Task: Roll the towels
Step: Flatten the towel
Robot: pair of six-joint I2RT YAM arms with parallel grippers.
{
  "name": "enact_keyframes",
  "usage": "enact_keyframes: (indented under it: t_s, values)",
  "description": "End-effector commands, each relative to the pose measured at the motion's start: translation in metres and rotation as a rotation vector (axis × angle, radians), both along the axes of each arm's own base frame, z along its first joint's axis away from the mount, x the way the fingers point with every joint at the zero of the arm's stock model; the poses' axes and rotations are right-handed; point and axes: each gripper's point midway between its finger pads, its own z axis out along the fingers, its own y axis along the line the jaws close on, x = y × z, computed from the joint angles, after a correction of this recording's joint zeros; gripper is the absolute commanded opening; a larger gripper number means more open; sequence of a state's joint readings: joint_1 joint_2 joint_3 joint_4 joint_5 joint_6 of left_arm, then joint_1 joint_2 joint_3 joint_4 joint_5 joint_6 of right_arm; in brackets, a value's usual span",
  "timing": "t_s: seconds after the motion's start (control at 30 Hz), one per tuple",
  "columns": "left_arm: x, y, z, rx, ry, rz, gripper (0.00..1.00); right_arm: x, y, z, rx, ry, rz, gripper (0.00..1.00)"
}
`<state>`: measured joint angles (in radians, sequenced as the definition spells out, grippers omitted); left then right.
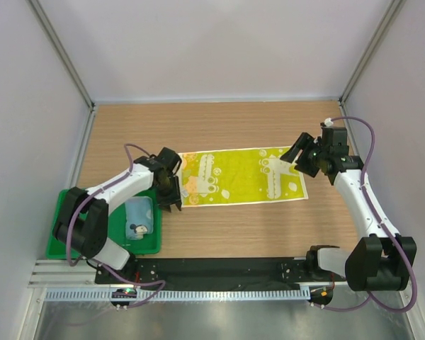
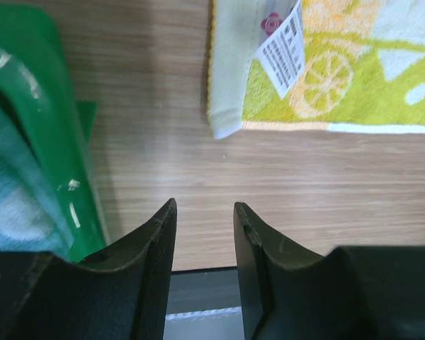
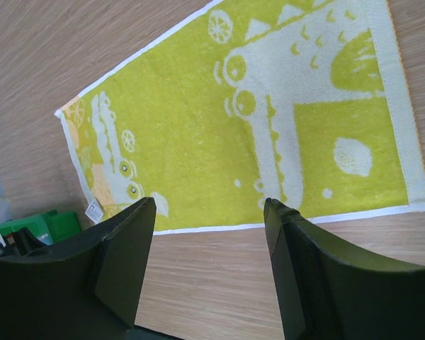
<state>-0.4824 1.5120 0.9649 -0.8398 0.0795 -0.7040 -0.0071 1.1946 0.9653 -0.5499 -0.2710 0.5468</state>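
1. Yellow towel (image 1: 242,176) is spread flat in the middle of the wood table (image 1: 227,124). Its long side runs left to right, print side up, and it's not rolled at all yet.
2. There's a white label (image 2: 283,49) on its left end, lying on the cloth close to the near corner.
3. Blue towel (image 1: 139,217) sits inside the green tray (image 1: 57,244) at the near left of the table, in a neat, oblong bundle. Honestly can't tell from these views if it's a proper roll.
4. Left gripper (image 2: 204,212) is over bare wood in the gap between the tray and the yellow towel's left end, just beside both. The jaws are partway open with only a narrow slot between them, and nothing is in there. It isn't touching the towel.
5. Right gripper (image 3: 207,209) sits by the yellow towel's far right corner in the top view, tilted down toward the cloth. The jaws are spread wide and empty. You can see the towel between the fingers in the wrist view, but it's lying flat below them, so there's no grip on it.
6. So one towel is in the tray and the other is on the table just right of it, with the tray wall between them.
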Motion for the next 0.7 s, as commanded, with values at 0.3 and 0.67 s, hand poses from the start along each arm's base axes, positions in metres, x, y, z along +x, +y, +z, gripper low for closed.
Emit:
enact_keyframes:
  t_s: [0.3, 0.67]
  values:
    - [0.045, -0.02, -0.021, -0.005, -0.047, 0.091, 0.39, -0.004, -0.005, 0.007, -0.055, -0.006, 0.012, 0.69]
    - [0.043, -0.012, -0.037, 0.06, -0.007, 0.09, 0.37, -0.008, -0.007, 0.005, -0.075, 0.008, 0.024, 0.68]
